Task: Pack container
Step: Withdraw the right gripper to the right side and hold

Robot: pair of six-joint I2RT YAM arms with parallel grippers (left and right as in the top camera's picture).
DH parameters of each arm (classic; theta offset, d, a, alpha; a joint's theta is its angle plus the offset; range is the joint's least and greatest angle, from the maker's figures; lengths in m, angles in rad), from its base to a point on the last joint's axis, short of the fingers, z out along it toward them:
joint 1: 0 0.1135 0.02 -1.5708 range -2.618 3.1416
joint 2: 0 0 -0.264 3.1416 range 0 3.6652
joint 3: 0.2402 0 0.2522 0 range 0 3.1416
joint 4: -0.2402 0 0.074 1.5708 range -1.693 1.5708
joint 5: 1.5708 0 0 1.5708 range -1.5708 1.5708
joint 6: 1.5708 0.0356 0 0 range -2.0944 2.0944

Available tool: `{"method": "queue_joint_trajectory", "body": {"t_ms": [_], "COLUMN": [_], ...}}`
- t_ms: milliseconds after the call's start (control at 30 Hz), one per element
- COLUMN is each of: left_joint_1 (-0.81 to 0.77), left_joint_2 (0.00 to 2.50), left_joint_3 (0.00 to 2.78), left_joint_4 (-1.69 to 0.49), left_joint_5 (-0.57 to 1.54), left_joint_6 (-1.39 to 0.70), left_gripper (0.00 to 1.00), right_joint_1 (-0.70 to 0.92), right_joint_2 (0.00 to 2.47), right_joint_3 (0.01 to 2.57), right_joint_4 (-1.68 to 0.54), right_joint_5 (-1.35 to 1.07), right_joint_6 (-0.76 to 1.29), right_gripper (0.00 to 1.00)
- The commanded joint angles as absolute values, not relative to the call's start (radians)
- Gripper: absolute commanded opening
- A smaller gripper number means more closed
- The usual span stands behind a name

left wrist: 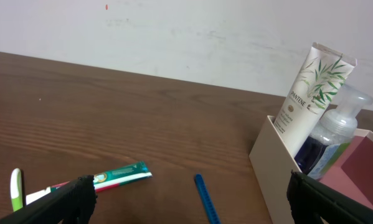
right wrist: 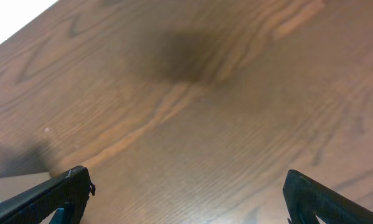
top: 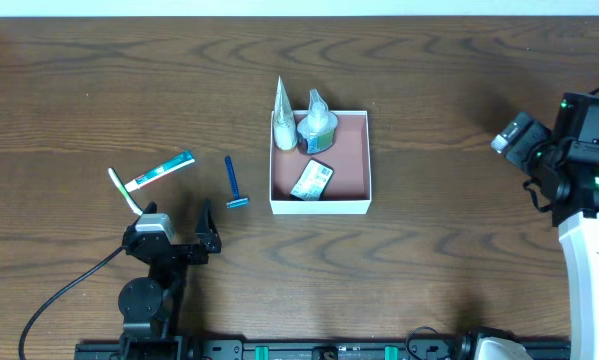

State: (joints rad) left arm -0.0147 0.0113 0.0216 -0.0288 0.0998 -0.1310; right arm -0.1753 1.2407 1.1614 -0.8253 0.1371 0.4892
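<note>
On the dark wooden desk [top: 429,270] the square white cardboard container [top: 319,208] sits centre; a white tube [top: 284,125] and a clear pump bottle [top: 317,128] lean in its far-left corner, seemingly to spare floor; a blue razor [top: 234,182] lies just left; the left claw [top: 179,222] is spread, empty, low at near-left; the right claw [right wrist: 186,186] is spread, well right.

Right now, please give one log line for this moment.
box: tube, bottle, packet inside; out: razor, toothpaste, toothbrush; left hand open; right hand open
</note>
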Motion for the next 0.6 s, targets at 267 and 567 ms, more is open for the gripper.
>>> {"method": "queue_joint_trajectory", "body": {"t_ms": [267, 567], "left_joint_1": [-0.01, -0.01], "left_joint_2": [0.01, 0.01], "left_joint_3": [0.004, 0.004], "left_joint_4": [-0.063, -0.051], "left_joint_5": [0.112, 0.115], "left_joint_6": [-0.13, -0.137], "left_gripper": [0.98, 0.98], "right_joint_1": [-0.233, -0.233], "right_joint_2": [1.235, 1.235], "right_joint_3": [1.171, 1.171], "right_joint_4": [-0.867, -0.872], "right_joint_5": [0.168, 0.168], "right_joint_6": [0.493, 0.493], "right_gripper": [0.99, 0.99]}}
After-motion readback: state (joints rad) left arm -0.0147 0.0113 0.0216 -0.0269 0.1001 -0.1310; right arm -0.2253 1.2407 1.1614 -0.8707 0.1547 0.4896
